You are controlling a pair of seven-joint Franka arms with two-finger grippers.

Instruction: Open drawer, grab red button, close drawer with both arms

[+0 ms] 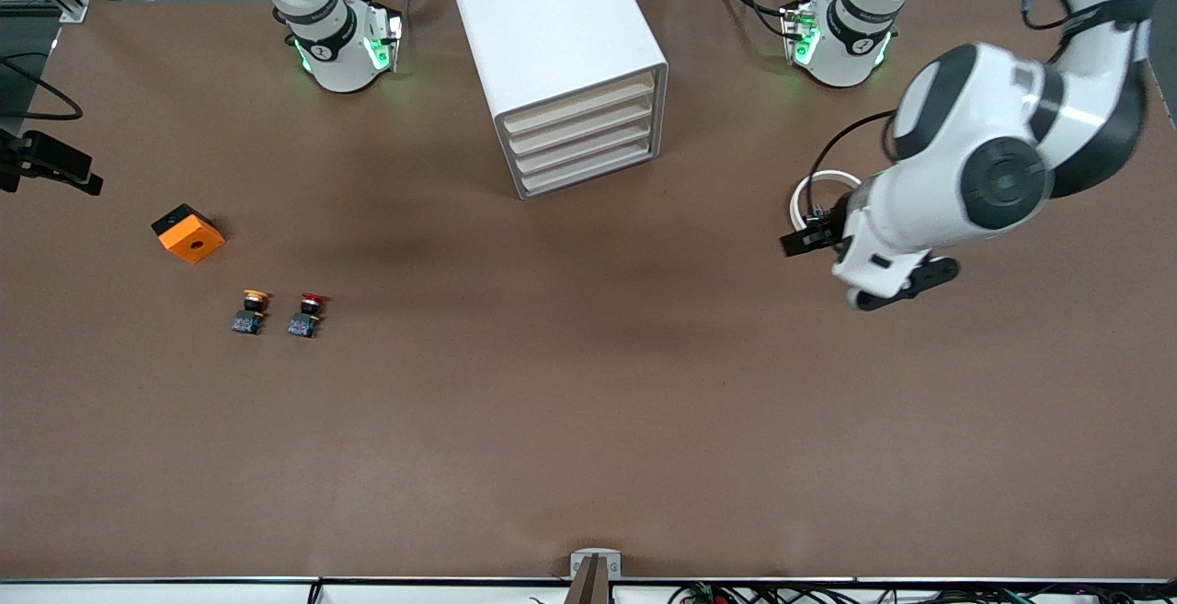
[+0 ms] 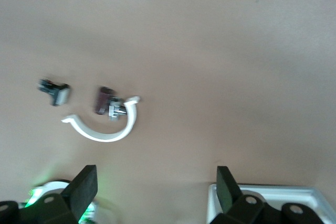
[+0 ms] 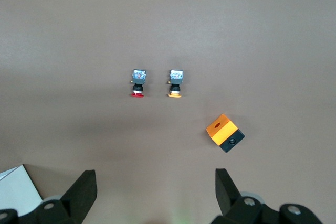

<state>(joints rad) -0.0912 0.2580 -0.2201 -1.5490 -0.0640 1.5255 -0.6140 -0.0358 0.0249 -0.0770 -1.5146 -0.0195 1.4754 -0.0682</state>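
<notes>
Red button (image 1: 308,313) on table beside yellow button (image 1: 251,311); drawers (image 1: 588,140) shut.
Probably light, rigid, slick-capped: grip black body. Left gripper (image 1: 828,245), at 3 o'clock over table, and right gripper (image 3: 155,187), both jaws wide, empty.

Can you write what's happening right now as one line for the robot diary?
white four-drawer cabinet: all drawers shut | red-capped push button: on table beside orange-capped push button | left gripper: open, over table | right gripper: open, waiting

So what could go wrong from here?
1. The red button lies right beside an orange-capped button of the same shape, so the wrong one could get picked.
2. The cabinet has four closed drawers stacked tightly and stands turned at an angle, so the fingers might catch the wrong drawer or slip.
3. Small parts and a white ring lie under the left gripper and could be knocked.
</notes>
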